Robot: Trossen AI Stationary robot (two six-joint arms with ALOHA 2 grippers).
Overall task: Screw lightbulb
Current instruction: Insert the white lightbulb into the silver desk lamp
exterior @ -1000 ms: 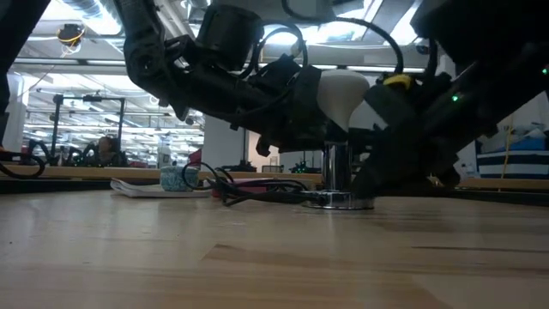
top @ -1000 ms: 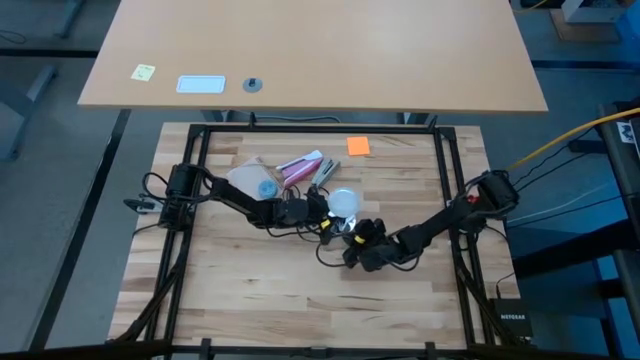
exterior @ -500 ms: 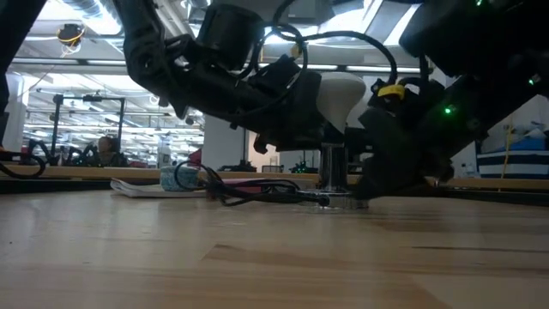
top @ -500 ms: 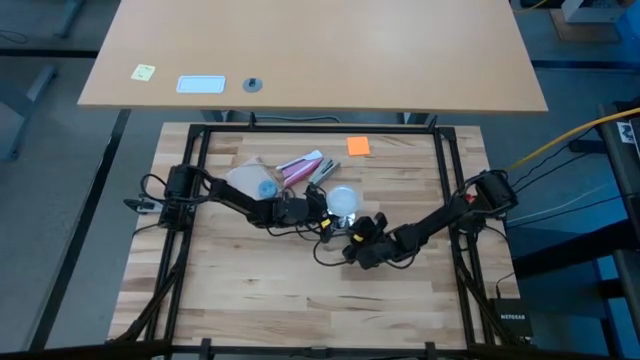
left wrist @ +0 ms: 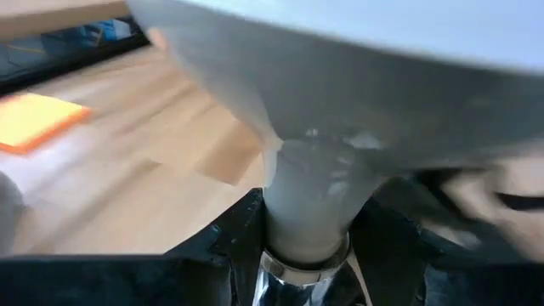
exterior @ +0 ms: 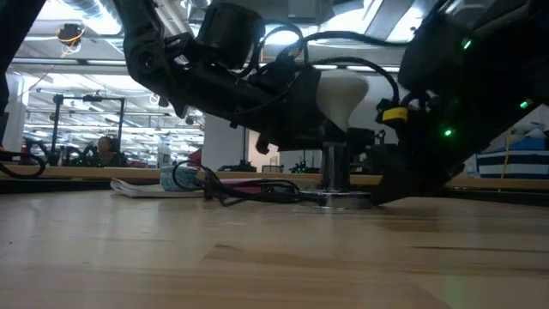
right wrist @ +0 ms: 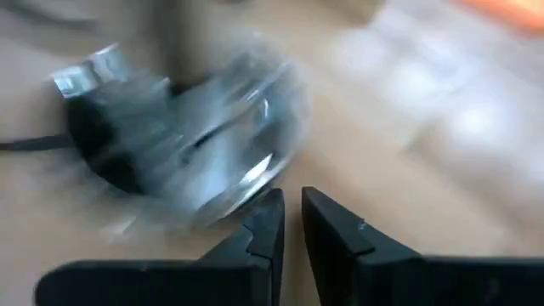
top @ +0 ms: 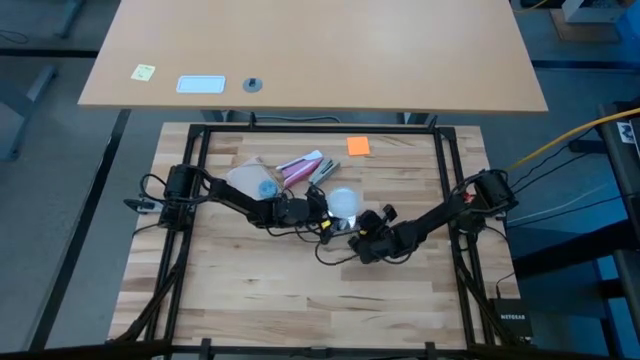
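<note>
The frosted-white lightbulb point(top: 343, 202) stands upright, its base in the silvery socket point(exterior: 334, 168). The socket's round foot point(exterior: 343, 200) rests on the table, and a thin black cord point(exterior: 249, 190) runs off it. My left gripper point(top: 325, 206) reaches in from the table's left and is shut on the bulb, which also shows in the low view point(exterior: 343, 90). My right gripper point(right wrist: 291, 212) is just right of the socket's foot point(right wrist: 204, 161). Its fingers are together but for a narrow gap, with nothing between them. My left gripper pinches the bulb's tapering neck point(left wrist: 308, 212) between its two fingers point(left wrist: 228, 246), just above the socket's rim. The fingers come about level from the table's left. The bulb stands upright in the socket. My right gripper: I cannot tell whether its fingertips touch the socket's foot.
A pink-and-white tube point(top: 300, 166), a pale bag with a blue round thing point(top: 262, 186) and an orange note point(top: 358, 146) lie at the table's far side. The near half of the table point(top: 300, 290) is bare wood. A black frame runs round the table's edges.
My right gripper has drawn back from the socket's foot, toward the table's right and far side. The bulb, the socket and my left gripper have stayed where they were.
</note>
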